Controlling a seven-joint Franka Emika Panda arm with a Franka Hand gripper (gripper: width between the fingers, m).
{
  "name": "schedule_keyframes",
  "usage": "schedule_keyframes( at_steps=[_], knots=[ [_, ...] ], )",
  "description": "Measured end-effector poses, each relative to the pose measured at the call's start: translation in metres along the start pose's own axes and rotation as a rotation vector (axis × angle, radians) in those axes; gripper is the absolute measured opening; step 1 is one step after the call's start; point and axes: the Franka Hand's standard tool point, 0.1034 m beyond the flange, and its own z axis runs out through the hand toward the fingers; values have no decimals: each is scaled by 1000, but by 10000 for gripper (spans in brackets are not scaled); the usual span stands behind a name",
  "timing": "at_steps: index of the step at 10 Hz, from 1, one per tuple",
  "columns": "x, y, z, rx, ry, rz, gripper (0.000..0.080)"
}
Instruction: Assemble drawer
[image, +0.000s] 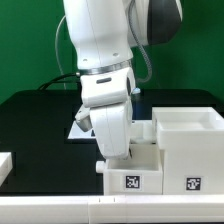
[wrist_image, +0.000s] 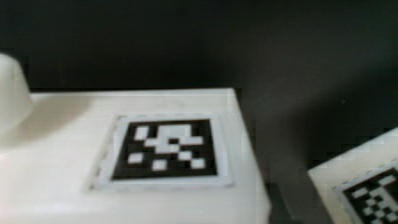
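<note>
Centrally, black-and-white square tag (wrist_image: 169, 150) on white drawer part (wrist_image: 196, 105), perhaps tray.

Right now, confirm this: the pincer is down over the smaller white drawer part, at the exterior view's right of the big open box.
Wrong side. The exterior view shows the smaller drawer part at that view's left of the big open box, not its right. The pincer is indeed down over it.
</note>
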Motion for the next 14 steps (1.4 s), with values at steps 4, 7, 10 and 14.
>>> schedule_keyframes(
  at_steps=[4,7,10,14],
  knots=[
    [2,-1,1,3,0,8,39],
    [4,-3,8,-42,-5,-7,39],
    [2,-5,10,-39,-6,-4,39],
    [-6,-5,10,-78,-15,-103,39]
  ],
)
